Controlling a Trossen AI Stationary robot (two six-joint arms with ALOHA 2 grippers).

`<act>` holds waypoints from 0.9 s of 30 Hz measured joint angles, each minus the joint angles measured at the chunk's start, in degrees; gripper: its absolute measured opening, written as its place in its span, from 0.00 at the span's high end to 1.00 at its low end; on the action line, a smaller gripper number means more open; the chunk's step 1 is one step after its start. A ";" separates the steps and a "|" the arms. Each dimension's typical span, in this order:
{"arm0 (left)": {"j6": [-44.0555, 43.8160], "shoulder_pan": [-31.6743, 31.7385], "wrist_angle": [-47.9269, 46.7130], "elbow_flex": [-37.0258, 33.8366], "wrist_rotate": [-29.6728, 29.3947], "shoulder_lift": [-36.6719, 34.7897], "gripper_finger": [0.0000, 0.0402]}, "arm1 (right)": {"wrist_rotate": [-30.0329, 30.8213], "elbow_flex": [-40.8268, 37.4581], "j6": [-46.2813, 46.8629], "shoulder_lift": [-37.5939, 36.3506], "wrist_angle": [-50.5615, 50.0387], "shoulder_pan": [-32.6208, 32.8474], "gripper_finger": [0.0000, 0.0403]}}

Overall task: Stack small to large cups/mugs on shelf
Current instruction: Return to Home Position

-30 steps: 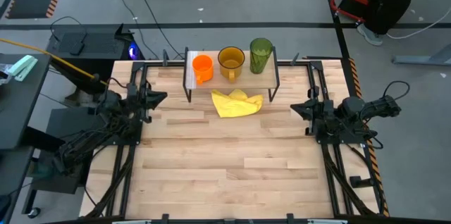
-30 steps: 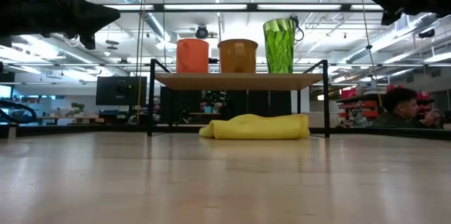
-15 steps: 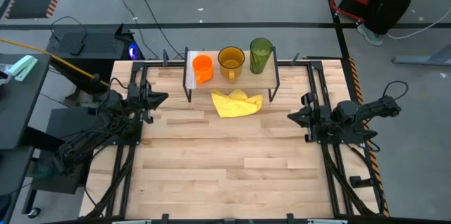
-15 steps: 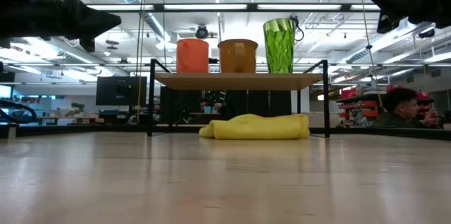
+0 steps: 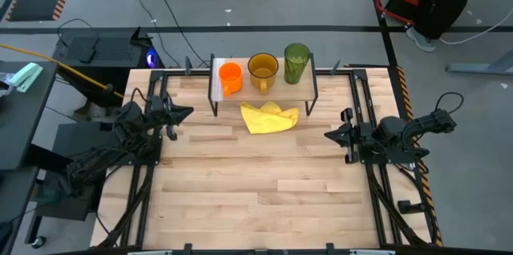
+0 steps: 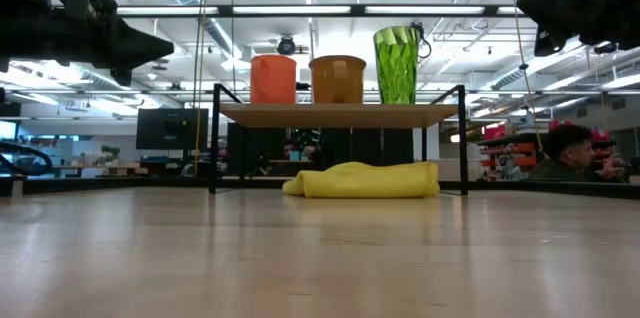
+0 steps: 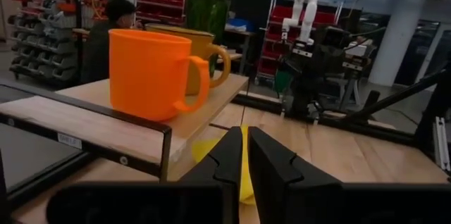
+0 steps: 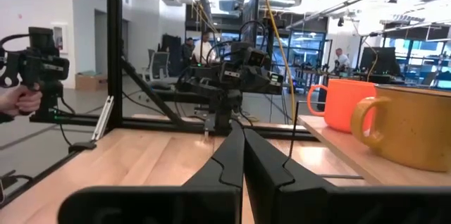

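High view is giving us the small low shelf with a light wooden top board and thin black legs (image 5: 217, 69), standing at the upper centre of the frame on the far part of the slatted wooden surface (image 5: 256, 183). Three vessels are standing upright on it in a row. The small orange plastic mug (image 5: 230, 74) is sitting toward picture left, the wider amber-yellow mug with a handle (image 5: 263, 68) in the middle, and the tall green ribbed tumbler (image 5: 296, 58) toward picture right. The low view is showing them side by side, rising in height from orange to green. A crumpled yellow cloth (image 5: 269, 116) is lying on the surface just in front of the shelf, partly under it.

We are holding our left pincer (image 5: 186, 111) at the middle left of the frame and our right pincer (image 5: 329, 135) at the middle right, both well apart from the shelf. Both are clenched on nothing, as the wrist views are showing.

We are judging the ordering as done: small to large is already reading across the board. We are not seeing any other cups waiting. Only parking both arms is looking left to do.
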 joint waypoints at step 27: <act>4.50 -19.86 -3.50 -1.62 -19.53 0.96 0.91 | 0.46 0.00 -1.46 0.22 -0.09 0.02 0.97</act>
